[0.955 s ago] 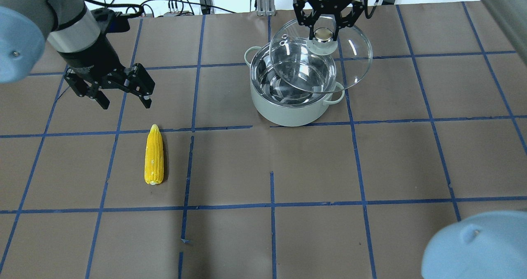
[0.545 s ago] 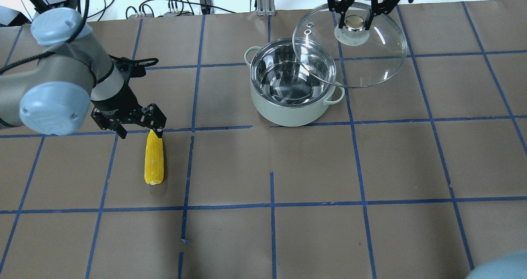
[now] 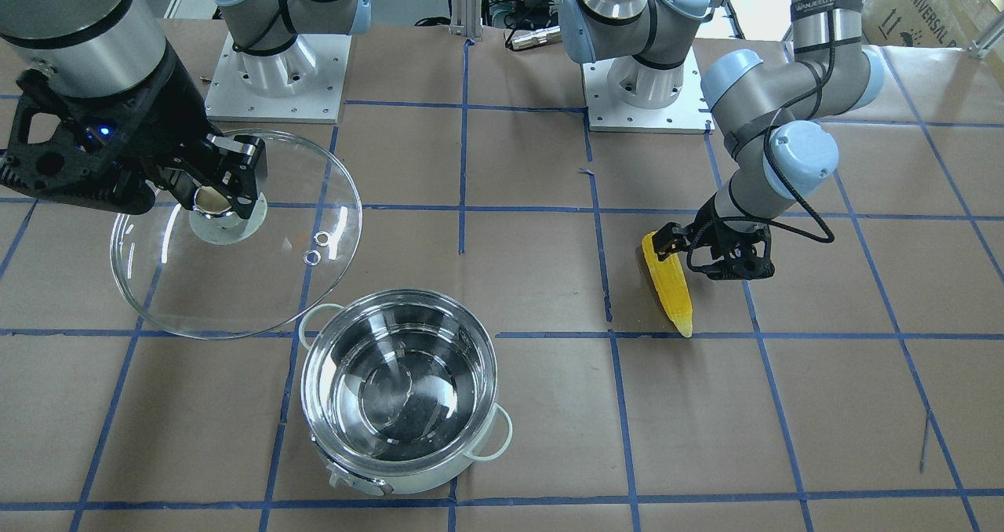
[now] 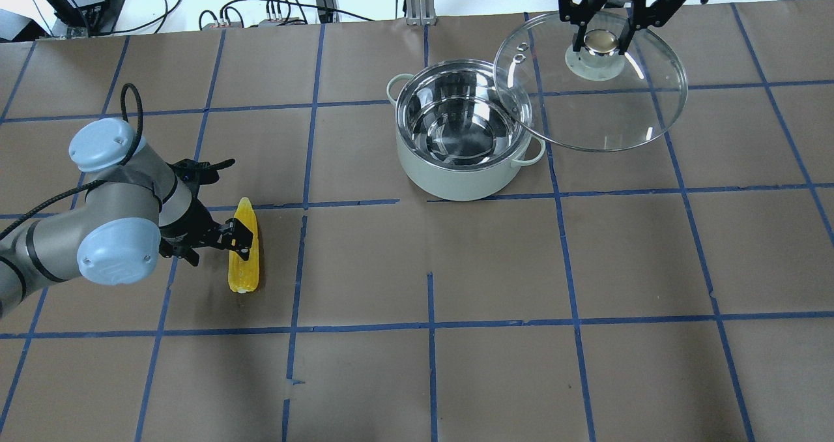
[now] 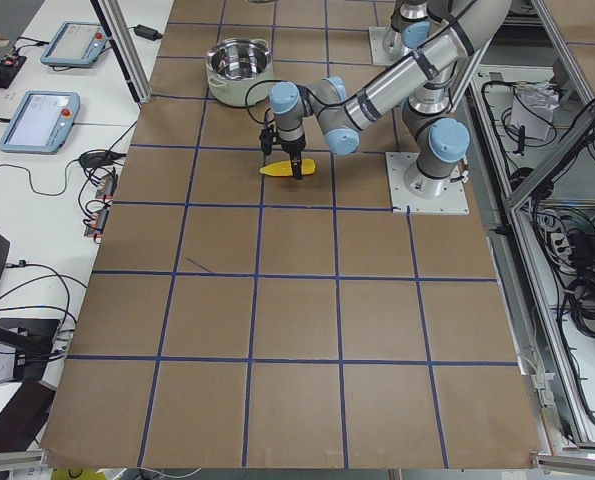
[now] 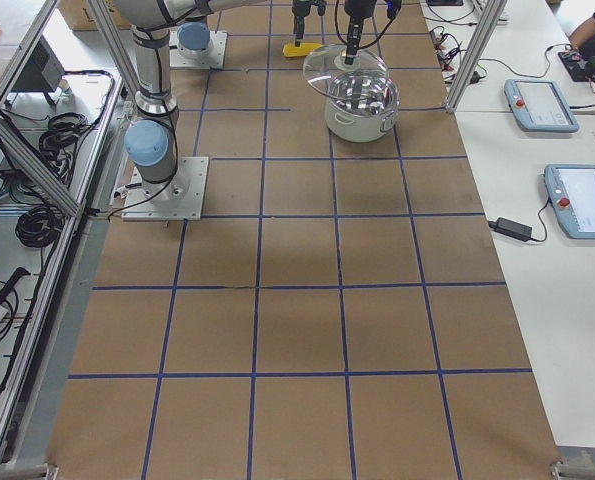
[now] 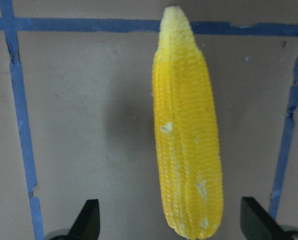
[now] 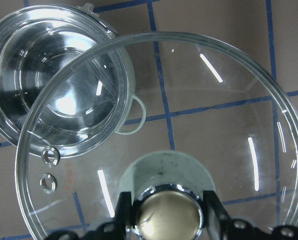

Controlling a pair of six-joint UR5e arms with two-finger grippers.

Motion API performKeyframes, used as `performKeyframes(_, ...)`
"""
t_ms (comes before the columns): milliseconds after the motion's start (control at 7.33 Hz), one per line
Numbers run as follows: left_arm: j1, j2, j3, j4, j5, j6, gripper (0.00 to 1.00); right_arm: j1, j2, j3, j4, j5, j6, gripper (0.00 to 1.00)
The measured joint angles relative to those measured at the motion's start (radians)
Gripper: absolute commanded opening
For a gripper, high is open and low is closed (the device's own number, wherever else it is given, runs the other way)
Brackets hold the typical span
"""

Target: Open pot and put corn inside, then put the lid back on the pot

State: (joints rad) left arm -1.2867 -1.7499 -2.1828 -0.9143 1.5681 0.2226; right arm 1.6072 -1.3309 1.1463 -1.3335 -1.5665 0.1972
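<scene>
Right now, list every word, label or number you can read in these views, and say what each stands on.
"UNIVERSAL": on the cardboard box behind the table; the line below it is cut off.
Band on the left arm: print too blurred to read.
Touch panels beside the table: screens too small to read.
No text on the pot, the lid or the corn.

The pot is wide open on top. The lid hangs beside it, its edge over one side of the rim.
</scene>
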Motion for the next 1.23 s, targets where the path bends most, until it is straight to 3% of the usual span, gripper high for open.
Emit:
performKeyframes(409, -0.051, -0.031, -0.013, 0.094, -0.001, -0.033, 0.99, -0.033, -0.006, 0.003, 0.014, -0.002, -0.051, 0.38)
performKeyframes(545, -0.053, -0.032, -0.012, 0.096, -0.002, -0.034, 0.9, -0.054, -0.009, 0.006, 0.021, -0.002, -0.074, 0.38)
performKeyframes(818, -0.051, -0.039, -0.009, 0.098, -0.002, -0.02, 0.21, -0.072, -0.02, 0.019, 0.025, 0.0, -0.092, 0.39)
performKeyframes(955, -0.052, -0.039, -0.003, 0.096, -0.002, -0.015, 0.05, -0.074, -0.023, 0.024, 0.025, 0.001, -0.094, 0.39)
performKeyframes(1227, -0.06, -0.028, 0.006, 0.086, -0.002, -0.011, 0.03, -0.073, -0.025, 0.027, 0.025, 0.004, -0.093, 0.39)
